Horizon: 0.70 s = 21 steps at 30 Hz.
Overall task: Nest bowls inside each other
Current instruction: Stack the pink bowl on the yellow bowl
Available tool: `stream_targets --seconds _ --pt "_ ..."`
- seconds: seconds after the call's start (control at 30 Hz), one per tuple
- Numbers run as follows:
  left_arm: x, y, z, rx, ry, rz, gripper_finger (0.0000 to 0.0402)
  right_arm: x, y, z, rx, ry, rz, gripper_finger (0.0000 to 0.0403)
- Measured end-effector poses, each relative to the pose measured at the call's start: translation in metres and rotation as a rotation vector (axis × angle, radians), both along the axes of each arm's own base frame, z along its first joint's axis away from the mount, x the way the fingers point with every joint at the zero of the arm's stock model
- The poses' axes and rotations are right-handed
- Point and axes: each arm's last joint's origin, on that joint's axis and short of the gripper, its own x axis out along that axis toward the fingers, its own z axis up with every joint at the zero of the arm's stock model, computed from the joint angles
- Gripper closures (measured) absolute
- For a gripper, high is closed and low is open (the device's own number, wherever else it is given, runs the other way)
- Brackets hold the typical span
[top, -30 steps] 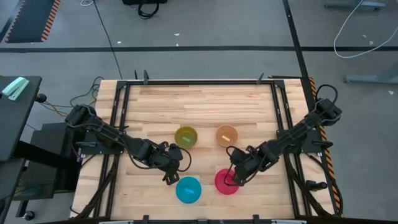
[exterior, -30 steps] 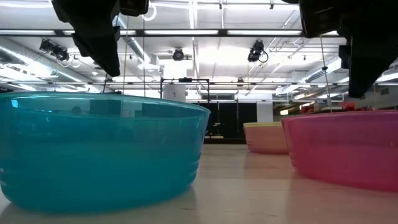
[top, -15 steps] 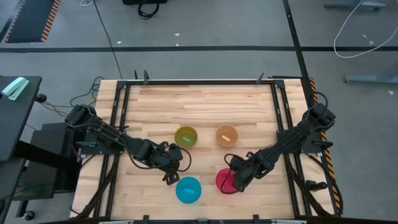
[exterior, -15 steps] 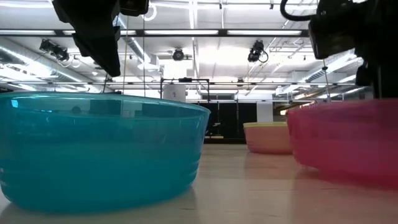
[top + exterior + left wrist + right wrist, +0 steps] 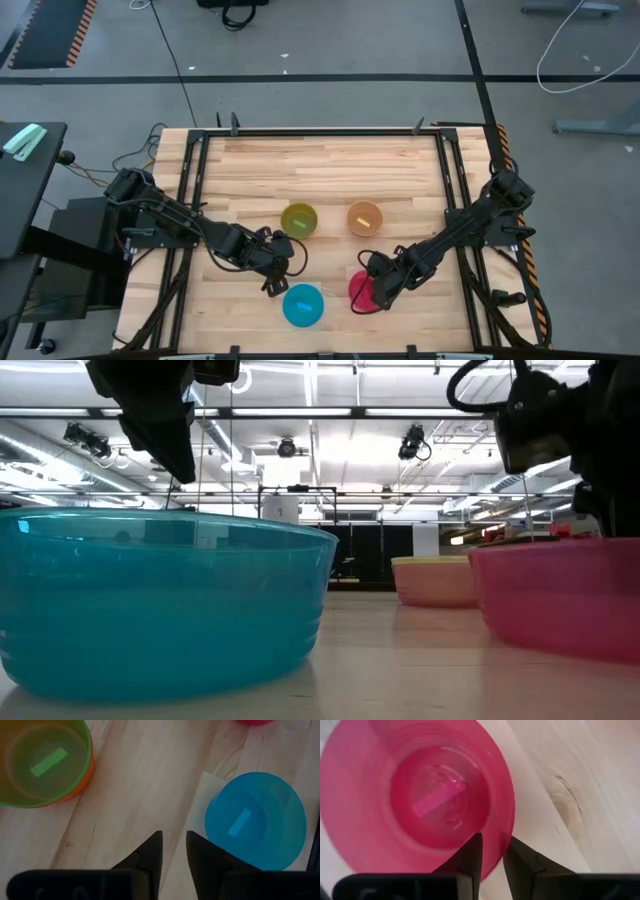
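Observation:
A pink-red bowl (image 5: pixel 360 290) stands near the table's front, right of a blue bowl (image 5: pixel 303 305). Behind them stand a green bowl nested in an orange one (image 5: pixel 45 762) and an orange-yellow bowl (image 5: pixel 364 217). My right gripper (image 5: pixel 492 840) is closing on the pink-red bowl's rim. My left gripper (image 5: pixel 272 284) hangs well above the table between the green and blue bowls, its fingers nearly together and empty; it also shows in the left wrist view (image 5: pixel 174 836). No purple bowl shows. My right gripper straddles the pink-red bowl's rim (image 5: pixel 505 825) on the side toward the table's right edge. One finger (image 5: pixel 474 854) is inside the bowl and one (image 5: pixel 519 856) outside. The fingers point down, slanting in from the right. The bowl stays upright and low at the table (image 5: pixel 560 595).
Pale wood strips lie under the blue bowl (image 5: pixel 205 795) and beside the pink-red one. Black frame rails (image 5: pixel 450 170) run along the table's left and right sides. Bare wood (image 5: pixel 320 165) fills the far half of the table.
My right gripper has moved toward the table's near edge and down onto the pink-red bowl's rim. The bowl tipped briefly and has shifted a little. My left arm has kept still.

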Motion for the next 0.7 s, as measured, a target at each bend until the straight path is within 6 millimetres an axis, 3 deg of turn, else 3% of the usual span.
stream_targets --seconds 0.37,0.7 --pt "0.0 0.0 0.0 0.012 -0.006 0.007 0.0319 0.009 -0.01 -0.013 -0.047 0.033 0.095 0.0392" --pt "0.0 0.001 0.0 0.034 -0.013 -0.006 0.0311 0.012 -0.014 -0.012 -0.066 0.028 0.191 0.0396"
